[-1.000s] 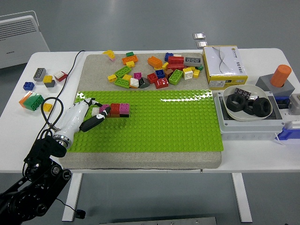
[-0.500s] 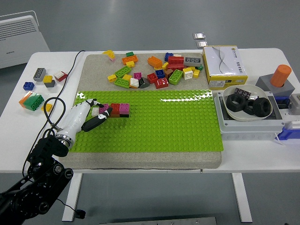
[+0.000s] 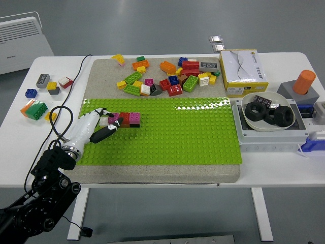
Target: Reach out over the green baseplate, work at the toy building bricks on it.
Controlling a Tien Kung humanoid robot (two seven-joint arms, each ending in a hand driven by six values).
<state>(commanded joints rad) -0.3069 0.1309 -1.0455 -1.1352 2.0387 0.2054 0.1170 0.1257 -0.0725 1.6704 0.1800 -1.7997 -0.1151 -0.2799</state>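
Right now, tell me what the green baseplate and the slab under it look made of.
The green baseplate looks like glossy moulded plastic: light glares off its studs along the far edge. The slab beneath looks matte and speckled grey-beige, perhaps stone, foam or felt; the picture cannot settle which.

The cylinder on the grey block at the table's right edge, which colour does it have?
The cylinder is orange, seen in the head view.

Green baseplate (image 3: pixel 172 132) laid on grey mat (image 3: pixel 152 170), white table (image 3: pixel 284 170). Left hand (image 3: pixel 96 127) rested on plate's left part, fingertips touching short brick row (image 3: pixel 124 119). Loose brick pile (image 3: pixel 167 76) heaped behind plate. Yellow box (image 3: pixel 242 71), bowl w/ black rings (image 3: pixel 266 113) at right.
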